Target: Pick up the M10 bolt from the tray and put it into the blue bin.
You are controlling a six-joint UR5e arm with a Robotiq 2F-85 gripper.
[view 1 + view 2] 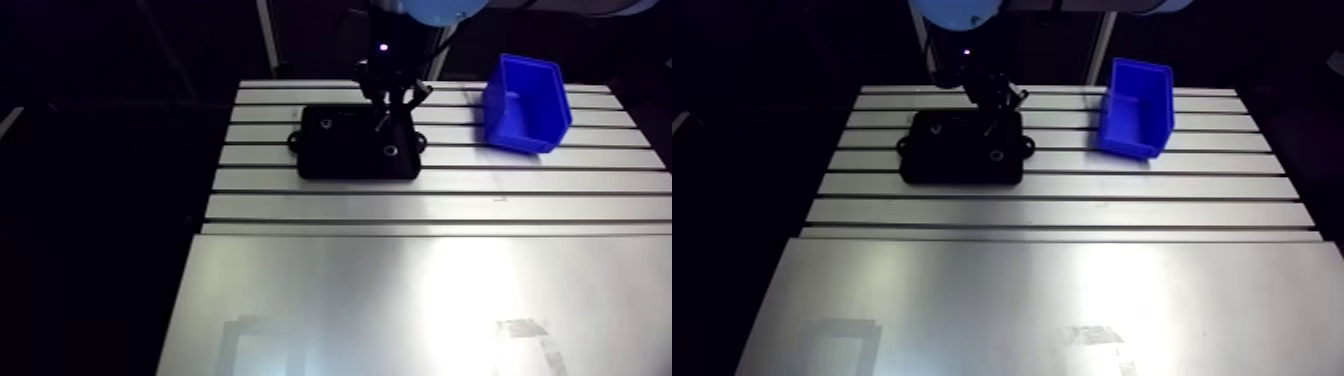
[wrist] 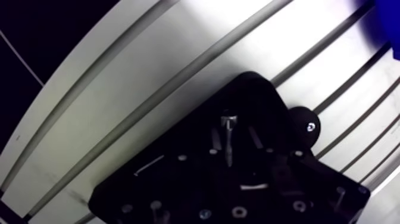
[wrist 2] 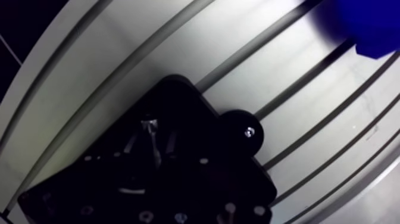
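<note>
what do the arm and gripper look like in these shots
A rounded light-blue joint cap shows at the top of the arm view. The gripper below it is black and slim, with a small violet light glowing on its upper part. No markings are readable.

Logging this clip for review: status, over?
Hand over the black tray, grip unreadable. M10 bolt in line with the hand, tray behind it. Blue bin stands apart from tray, bare table between.

Slotted aluminium table [image 1: 440, 180] with a smooth, glare-lit plate [image 1: 350, 300] along its near edge
</note>
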